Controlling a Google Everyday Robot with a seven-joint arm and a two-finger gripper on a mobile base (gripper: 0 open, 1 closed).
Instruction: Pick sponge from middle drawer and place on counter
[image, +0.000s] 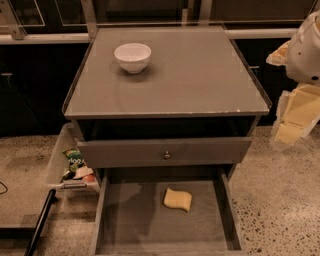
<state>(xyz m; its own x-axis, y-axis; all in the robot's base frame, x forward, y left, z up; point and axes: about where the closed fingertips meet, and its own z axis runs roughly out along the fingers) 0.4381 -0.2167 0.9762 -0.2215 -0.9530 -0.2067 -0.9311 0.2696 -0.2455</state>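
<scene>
My gripper (294, 120) hangs at the far right of the view, beside the cabinet and higher than the counter (200, 80), well apart from the sponge (177, 199). It is released. The sponge lies flat on the floor of the middle drawer (130, 220), which stands open. It is a little right of centre and nearer the back (touching neither side wall). Above it is a grey drawer front (210, 150) with a small round knob. A white bowl (132, 57) sits upright on the counter's rear left. A clear bin (64, 162) of snack packets rests on the ground left of the cabinet.
</scene>
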